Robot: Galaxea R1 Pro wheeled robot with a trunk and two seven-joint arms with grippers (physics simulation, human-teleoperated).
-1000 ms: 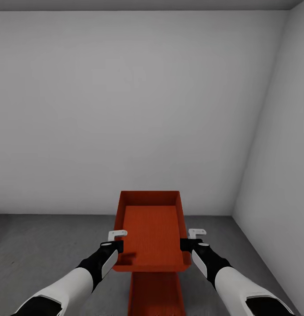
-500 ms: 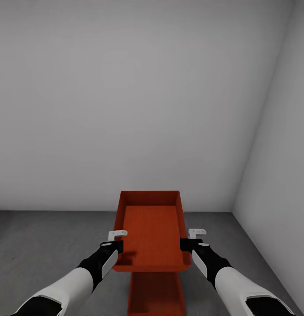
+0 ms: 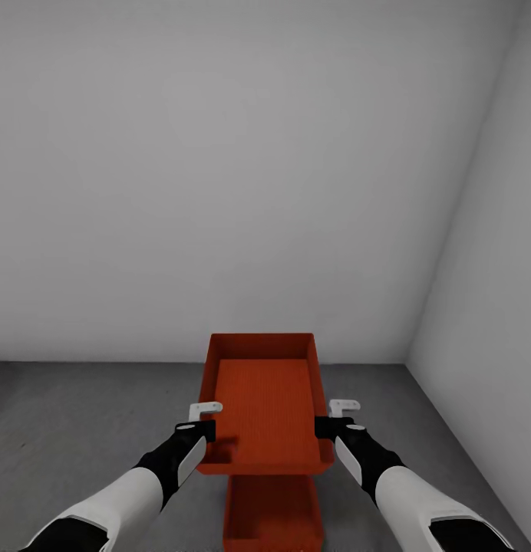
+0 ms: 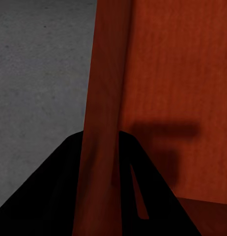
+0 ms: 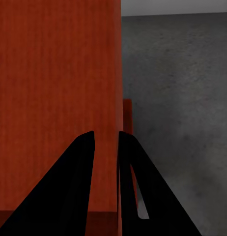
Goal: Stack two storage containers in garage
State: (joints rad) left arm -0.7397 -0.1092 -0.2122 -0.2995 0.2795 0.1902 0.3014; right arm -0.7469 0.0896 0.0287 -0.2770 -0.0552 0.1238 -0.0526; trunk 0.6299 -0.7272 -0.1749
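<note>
I hold a red-orange storage container (image 3: pixel 264 406) level in the air between both arms. My left gripper (image 3: pixel 206 431) is shut on its left wall (image 4: pixel 106 98), and my right gripper (image 3: pixel 324 427) is shut on its right wall (image 5: pixel 54 73). In each wrist view the black fingers (image 4: pixel 59 187) (image 5: pixel 74 182) straddle that wall. The second storage container (image 3: pixel 272 510) sits on the garage's dark grey floor (image 3: pixel 66 414) directly below the held one, partly hidden by it. A sliver of that lower container (image 5: pixel 127 118) shows past the held wall in the right wrist view.
A plain white back wall (image 3: pixel 219 192) stands a short way beyond the containers. A right side wall (image 3: pixel 488 307) meets it in a corner at the right. Bare concrete floor (image 4: pixel 40 73) stretches out to the left of the containers.
The whole head view has shifted: the wall-floor line sits higher, and more of the lower container shows, including its near rim. Both grippers keep their hold on the upper container.
</note>
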